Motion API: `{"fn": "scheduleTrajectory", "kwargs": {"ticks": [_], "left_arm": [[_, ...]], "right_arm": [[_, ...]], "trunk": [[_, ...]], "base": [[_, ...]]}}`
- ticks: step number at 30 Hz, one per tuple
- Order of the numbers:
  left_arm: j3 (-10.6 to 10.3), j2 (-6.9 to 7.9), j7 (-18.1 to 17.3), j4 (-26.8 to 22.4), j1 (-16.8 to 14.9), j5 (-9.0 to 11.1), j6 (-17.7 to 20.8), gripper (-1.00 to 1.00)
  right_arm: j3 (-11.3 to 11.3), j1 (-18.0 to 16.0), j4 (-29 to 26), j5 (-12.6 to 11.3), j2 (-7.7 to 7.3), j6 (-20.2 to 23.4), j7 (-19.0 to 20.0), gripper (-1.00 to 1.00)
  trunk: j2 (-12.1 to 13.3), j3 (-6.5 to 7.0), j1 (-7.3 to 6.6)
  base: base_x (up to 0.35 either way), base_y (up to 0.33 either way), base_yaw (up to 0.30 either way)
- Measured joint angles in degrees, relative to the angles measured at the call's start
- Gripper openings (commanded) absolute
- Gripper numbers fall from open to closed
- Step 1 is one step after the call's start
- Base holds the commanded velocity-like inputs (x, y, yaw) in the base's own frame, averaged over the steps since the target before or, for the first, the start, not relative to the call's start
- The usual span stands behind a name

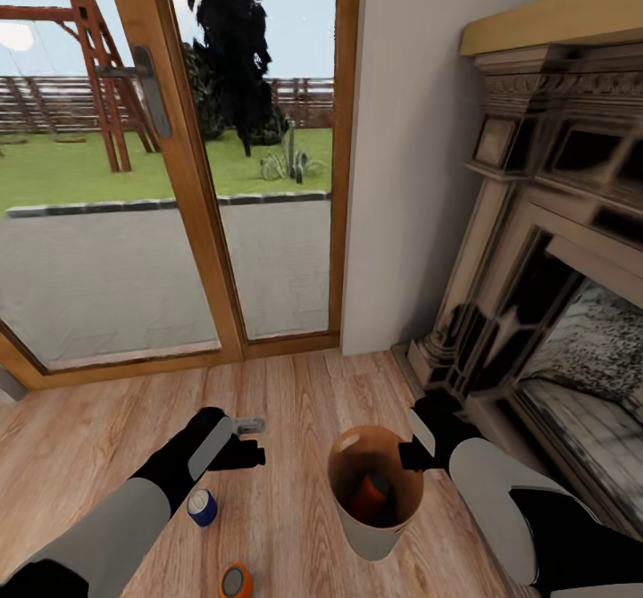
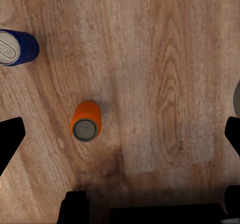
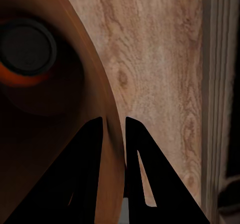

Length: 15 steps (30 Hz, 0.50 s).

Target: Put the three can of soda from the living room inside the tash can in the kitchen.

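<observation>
The robot stands on the warm wood floor (image 1: 295,393) of the living room, facing the wood-framed glass doors (image 1: 179,161) with the ornate dark-and-cream fireplace (image 1: 536,250) off to its right. The trash can (image 1: 379,527) sits on the boards just in front of it, tapered, pale outside and glossy brown inside, and one orange can (image 1: 371,494) already lies down in it, leaning against the inner wall. The right gripper (image 1: 413,455) is clenched on the bin's rim: in the right wrist view its two dark fingers (image 3: 90,174) straddle the thin brown wall (image 3: 107,134), one inside and one outside, with the can's dark round end (image 3: 27,46) showing deep in the bin. The left gripper (image 1: 252,437) hovers over bare floor to the left of the bin, released and holding nothing; in the left wrist view its fingertips (image 2: 10,139) stand far apart at the edges of the picture. Below it two cans are upright on the floor, well apart from each other: the blue can (image 1: 203,507) with its pale top close beside the left forearm, and a second orange can (image 1: 236,581) nearer the robot's body. Both appear in the left wrist view too, blue (image 2: 17,47) and orange (image 2: 86,122), neither between the fingers.
</observation>
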Motion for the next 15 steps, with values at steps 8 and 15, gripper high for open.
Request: {"fn": "scheduleTrajectory", "kwargs": {"ticks": [8, 15], "left_arm": [[0.3, -0.29, 2.8, 1.0, 0.2, 0.0, -1.6, 1.0], [0.1, 0.01, 2.0, 4.8, 0.3, -0.1, -7.0, 1.0]], "right_arm": [[-0.5, -0.1, -0.8, 0.0, -0.01, 0.3, -0.4, -1.0], [-0.5, -0.2, -1.1, 0.0, -0.03, 0.3, -0.5, -1.0]], "trunk": [[0.0, 0.0, 0.0], [0.0, 0.0, 0.0]], "base": [[0.0, 0.0, 0.0], [0.0, 0.0, 0.0]]}}
